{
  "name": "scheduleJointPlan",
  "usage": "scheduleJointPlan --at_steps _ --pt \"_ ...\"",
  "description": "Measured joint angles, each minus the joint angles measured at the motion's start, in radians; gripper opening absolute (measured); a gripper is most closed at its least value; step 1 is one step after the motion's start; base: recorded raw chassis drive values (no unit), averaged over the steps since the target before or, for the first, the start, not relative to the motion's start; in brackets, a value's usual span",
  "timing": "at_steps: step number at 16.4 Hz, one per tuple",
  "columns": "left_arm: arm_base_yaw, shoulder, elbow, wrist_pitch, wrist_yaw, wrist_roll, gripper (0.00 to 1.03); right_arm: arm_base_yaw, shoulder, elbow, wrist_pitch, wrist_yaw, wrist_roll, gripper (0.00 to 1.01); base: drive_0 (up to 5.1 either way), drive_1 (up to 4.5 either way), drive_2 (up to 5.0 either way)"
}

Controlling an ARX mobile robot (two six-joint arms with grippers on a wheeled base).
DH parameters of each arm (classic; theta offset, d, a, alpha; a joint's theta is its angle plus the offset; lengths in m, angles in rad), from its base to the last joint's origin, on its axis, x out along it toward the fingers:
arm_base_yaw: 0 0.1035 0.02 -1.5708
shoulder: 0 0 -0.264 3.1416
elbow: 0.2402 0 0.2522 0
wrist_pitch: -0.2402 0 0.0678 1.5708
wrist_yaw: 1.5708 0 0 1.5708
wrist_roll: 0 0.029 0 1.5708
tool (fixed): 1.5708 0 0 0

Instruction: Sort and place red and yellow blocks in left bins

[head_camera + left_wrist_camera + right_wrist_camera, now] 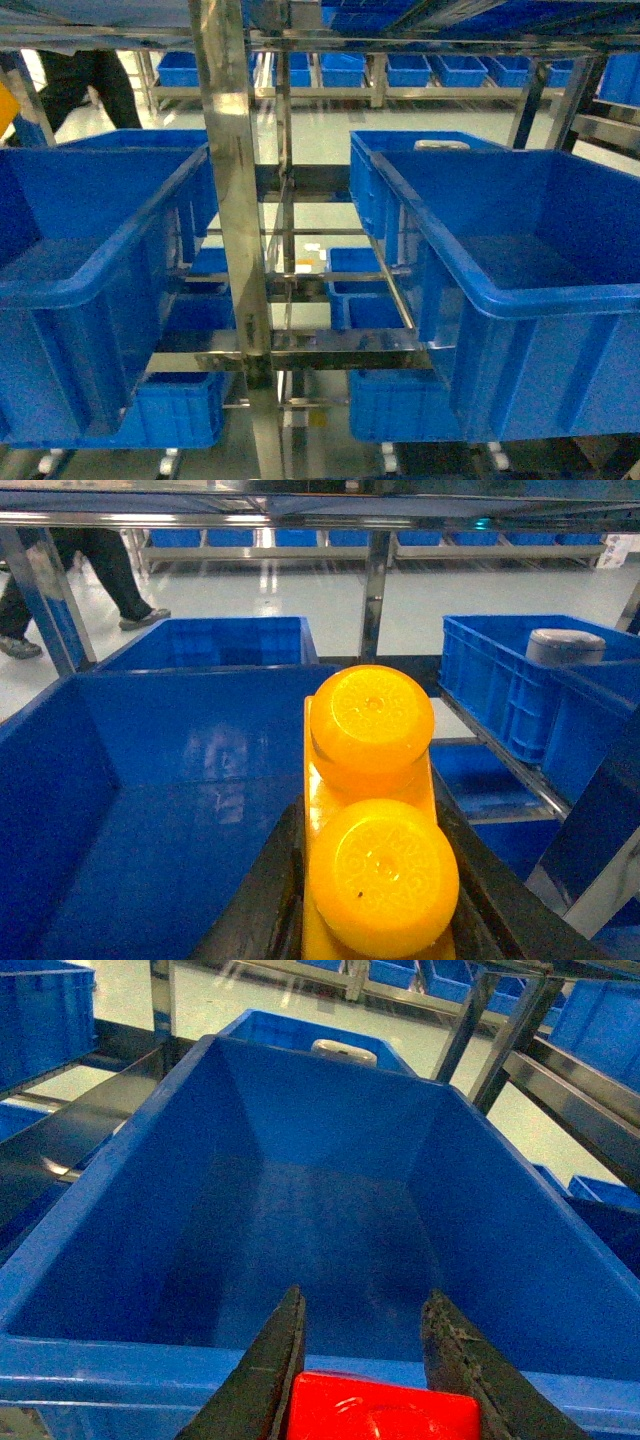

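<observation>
Two bricks are already gripped: the left gripper [375, 920] is clamped on the yellow block [372, 810], its long axis pointing ahead over the left bin [180, 810]. The right gripper [365, 1360] pinches the red block [385, 1410] just short of another deep crate's [330, 1210] near rim, which lies directly ahead.

Left end effector [375, 880] clamped; right end effector [365, 1360] clamped too.
</observation>
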Motion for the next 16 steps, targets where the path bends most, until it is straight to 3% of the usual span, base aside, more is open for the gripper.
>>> scheduleJointPlan --at_steps 6,7,13,16 --pt "0.000 0.000 0.000 -0.001 0.000 0.000 0.27 -0.032 0.092 0.056 -0.015 -0.032 -0.020 0.28 0.0 0.00 0.0" --pt "0.000 0.000 0.000 -0.001 0.000 0.000 0.27 -0.033 0.166 0.156 -0.027 -0.038 -0.031 0.28 0.0 0.00 0.0" --pt "0.000 0.000 0.000 0.000 0.000 0.000 0.27 -0.074 0.396 0.418 -0.102 -0.019 -0.031 0.28 0.0 0.00 0.0" --pt "0.000 0.000 0.000 0.000 0.000 0.000 0.27 -0.085 0.555 0.643 -0.228 0.010 -0.026 0.28 0.0 0.00 0.0"
